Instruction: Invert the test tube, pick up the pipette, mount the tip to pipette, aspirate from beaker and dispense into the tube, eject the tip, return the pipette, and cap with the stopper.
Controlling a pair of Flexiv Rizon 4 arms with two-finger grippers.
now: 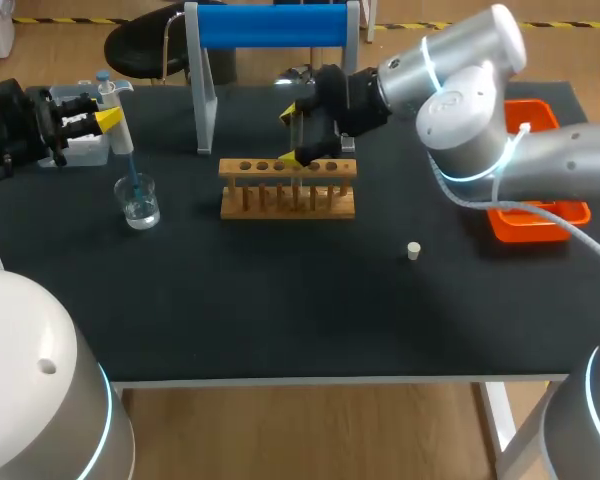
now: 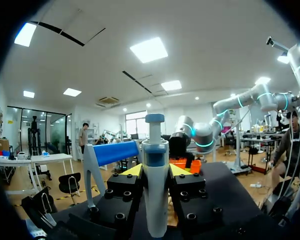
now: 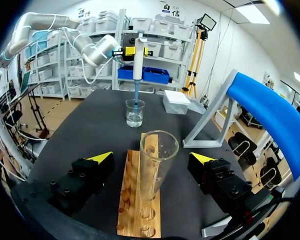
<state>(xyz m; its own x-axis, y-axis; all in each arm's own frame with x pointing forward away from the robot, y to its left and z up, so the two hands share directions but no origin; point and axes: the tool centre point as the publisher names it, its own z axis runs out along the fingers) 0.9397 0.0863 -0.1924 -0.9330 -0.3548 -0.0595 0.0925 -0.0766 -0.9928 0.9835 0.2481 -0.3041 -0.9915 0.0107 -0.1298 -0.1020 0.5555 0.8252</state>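
Your left gripper (image 2: 155, 170) is clenched on the pipette (image 2: 155, 200) near the table's far left. The pipette's slim blue lower end (image 1: 130, 165) is dipped into the beaker (image 1: 139, 203), though whether it reaches the liquid is hard to tell from here. Your right gripper (image 3: 151, 158) hangs over the wooden rack (image 3: 132, 200) with its fingers spread wide on either side of the test tube (image 3: 157, 165). The tube stands mouth-up in the rack, and neither finger touches it. The stopper (image 1: 413, 250) lies alone on the black table (image 1: 280, 310), between the rack and the orange tray (image 1: 540, 225).
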